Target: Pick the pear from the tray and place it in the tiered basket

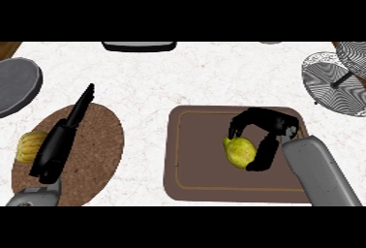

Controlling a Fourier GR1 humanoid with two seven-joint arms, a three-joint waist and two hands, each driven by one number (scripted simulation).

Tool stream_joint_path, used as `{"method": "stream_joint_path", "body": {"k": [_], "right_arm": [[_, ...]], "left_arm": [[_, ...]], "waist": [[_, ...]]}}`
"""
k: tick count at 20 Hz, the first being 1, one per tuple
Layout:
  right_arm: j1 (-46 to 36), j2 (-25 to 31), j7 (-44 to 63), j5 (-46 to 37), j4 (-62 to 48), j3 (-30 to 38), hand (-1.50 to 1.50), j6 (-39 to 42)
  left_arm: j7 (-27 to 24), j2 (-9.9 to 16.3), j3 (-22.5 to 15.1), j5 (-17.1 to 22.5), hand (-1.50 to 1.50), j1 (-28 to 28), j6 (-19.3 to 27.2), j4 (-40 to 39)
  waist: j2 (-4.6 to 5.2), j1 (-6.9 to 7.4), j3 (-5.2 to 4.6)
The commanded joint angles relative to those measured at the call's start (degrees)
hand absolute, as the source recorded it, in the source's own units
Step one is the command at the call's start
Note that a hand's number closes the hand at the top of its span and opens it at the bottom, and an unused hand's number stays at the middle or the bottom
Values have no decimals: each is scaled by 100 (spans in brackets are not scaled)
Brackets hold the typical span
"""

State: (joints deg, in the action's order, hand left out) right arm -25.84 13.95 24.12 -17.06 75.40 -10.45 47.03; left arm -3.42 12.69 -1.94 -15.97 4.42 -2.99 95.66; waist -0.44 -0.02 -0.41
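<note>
Right robot hand [266, 127] curled round the pear [239, 150] on the tray [200, 186]; left robot hand [61, 138] flat, fingers straight.

Right hand [266, 127] around pear [239, 151] on tray [200, 184]

White marbled counter [178, 82] w/ brown wood at far corners, round cork mat [100, 145] at left.

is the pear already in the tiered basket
No, the pear lies on the brown tray with the right hand curled round it, apart from the tiered basket.
</note>
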Motion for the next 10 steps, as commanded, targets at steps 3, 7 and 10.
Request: {"method": "stream_joint_path", "body": {"k": [3, 7, 10], "right_arm": [[-429, 79, -522, -130, -217, 418, 150, -156], [218, 1371, -320, -893, 78, 933, 150, -859], [632, 2515, 206, -1471, -231, 1806, 150, -1550]], "left_arm": [[50, 186, 326, 272, 0, 95, -348, 98], [39, 50, 263, 32, 0, -83, -42, -13], [62, 135, 489, 90, 0, -310, 27, 31]], "waist": [[47, 45, 42], [16, -293, 44], [-70, -856, 39]]}}
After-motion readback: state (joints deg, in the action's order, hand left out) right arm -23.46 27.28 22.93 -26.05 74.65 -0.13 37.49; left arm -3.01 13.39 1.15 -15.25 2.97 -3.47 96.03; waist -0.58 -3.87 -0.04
